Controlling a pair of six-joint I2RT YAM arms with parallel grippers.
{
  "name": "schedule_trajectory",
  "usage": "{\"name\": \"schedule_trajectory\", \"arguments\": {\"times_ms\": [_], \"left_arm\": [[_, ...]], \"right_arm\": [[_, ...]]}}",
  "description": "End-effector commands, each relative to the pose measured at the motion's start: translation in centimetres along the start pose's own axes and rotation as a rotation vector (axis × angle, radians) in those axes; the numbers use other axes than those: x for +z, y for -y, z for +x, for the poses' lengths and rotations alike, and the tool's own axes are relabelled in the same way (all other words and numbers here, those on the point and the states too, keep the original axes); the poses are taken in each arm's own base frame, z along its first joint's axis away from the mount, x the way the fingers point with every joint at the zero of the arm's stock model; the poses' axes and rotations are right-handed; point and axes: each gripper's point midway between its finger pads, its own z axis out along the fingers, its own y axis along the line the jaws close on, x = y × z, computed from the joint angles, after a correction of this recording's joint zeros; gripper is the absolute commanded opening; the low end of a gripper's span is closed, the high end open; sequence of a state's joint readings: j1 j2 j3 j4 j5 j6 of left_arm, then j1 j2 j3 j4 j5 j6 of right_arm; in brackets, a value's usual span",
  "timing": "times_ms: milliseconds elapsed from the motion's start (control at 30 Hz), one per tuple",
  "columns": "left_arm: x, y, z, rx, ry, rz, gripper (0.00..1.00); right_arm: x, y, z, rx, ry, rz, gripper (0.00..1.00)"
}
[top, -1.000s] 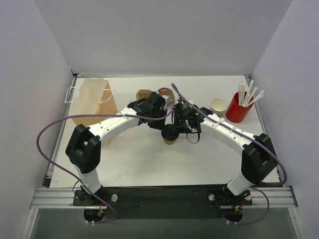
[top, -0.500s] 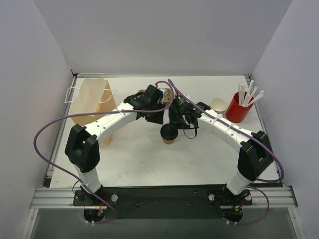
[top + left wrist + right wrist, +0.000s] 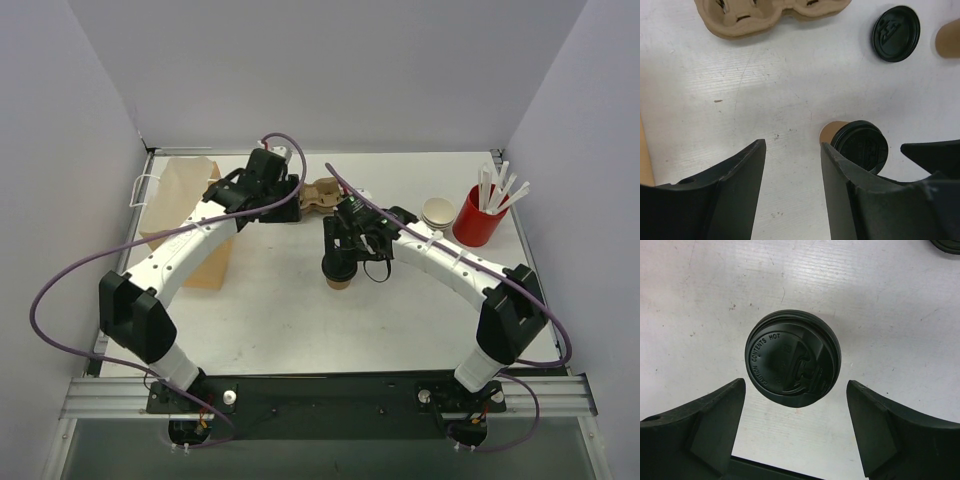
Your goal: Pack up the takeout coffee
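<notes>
The takeout coffee (image 3: 340, 277), a kraft cup with a black lid, stands upright on the white table near the middle. My right gripper (image 3: 341, 254) hovers just above it. In the right wrist view the lid (image 3: 792, 357) lies ahead of the open right gripper (image 3: 796, 386), whose fingers flank it without touching. My left gripper (image 3: 283, 200) is farther back and to the left, near the cup carrier. It stands open and empty (image 3: 792, 150), with the coffee (image 3: 860, 147) just beyond its right finger. The brown paper bag (image 3: 185, 215) stands at the left.
A moulded cardboard cup carrier (image 3: 320, 194) lies behind the coffee. A loose black lid (image 3: 896, 33) rests on the table beyond it. A stack of unlidded tan cups (image 3: 437, 212) and a red cup of white sticks (image 3: 478, 215) stand at the back right.
Both grippers have opened. The left arm has drawn back and to the left, uncovering the cup carrier. The right gripper stays over the coffee, shifted slightly left.
</notes>
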State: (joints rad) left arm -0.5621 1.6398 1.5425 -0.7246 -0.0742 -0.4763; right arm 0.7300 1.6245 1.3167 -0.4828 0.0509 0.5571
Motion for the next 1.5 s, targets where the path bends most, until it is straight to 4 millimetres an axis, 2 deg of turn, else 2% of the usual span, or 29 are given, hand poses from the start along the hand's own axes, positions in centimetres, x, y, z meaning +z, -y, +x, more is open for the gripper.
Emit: {"name": "schedule_trajectory", "arguments": {"times_ms": [0,33,167,467,800,1067,1267,1467], "left_arm": [[-3.9,0.3,-4.5,-0.049,0.144,0.033,0.59],[-4.6,0.5,-5.3,-0.044,0.164,0.045,0.59],[-6.3,0.8,-6.1,-0.033,0.188,0.058,0.59],[-8.2,0.7,-6.6,-0.026,0.218,0.072,0.61],[-8.4,0.9,-6.5,-0.019,0.215,0.085,0.61],[-8.5,0.9,-6.3,-0.02,0.217,0.086,0.61],[-8.4,0.8,-6.0,-0.018,0.212,0.085,0.61],[-8.4,0.6,-5.9,-0.018,0.212,0.082,0.61]], "right_arm": [[-1.3,-0.9,-1.1,-0.054,0.034,-0.005,0.78],[-0.9,-1.1,-1.0,-0.064,0.027,0.0,0.79],[-0.3,-1.0,-1.0,-0.097,0.012,0.041,0.8],[0.6,-0.9,-0.8,-0.16,-0.023,0.1,0.84],[1.4,-1.3,-0.1,-0.196,-0.049,0.125,0.84],[2.0,-0.7,0.4,-0.205,-0.058,0.168,0.83],[2.5,-0.6,0.9,-0.202,-0.075,0.174,0.77],[2.1,-0.6,0.6,-0.216,-0.049,0.195,0.77]]}}
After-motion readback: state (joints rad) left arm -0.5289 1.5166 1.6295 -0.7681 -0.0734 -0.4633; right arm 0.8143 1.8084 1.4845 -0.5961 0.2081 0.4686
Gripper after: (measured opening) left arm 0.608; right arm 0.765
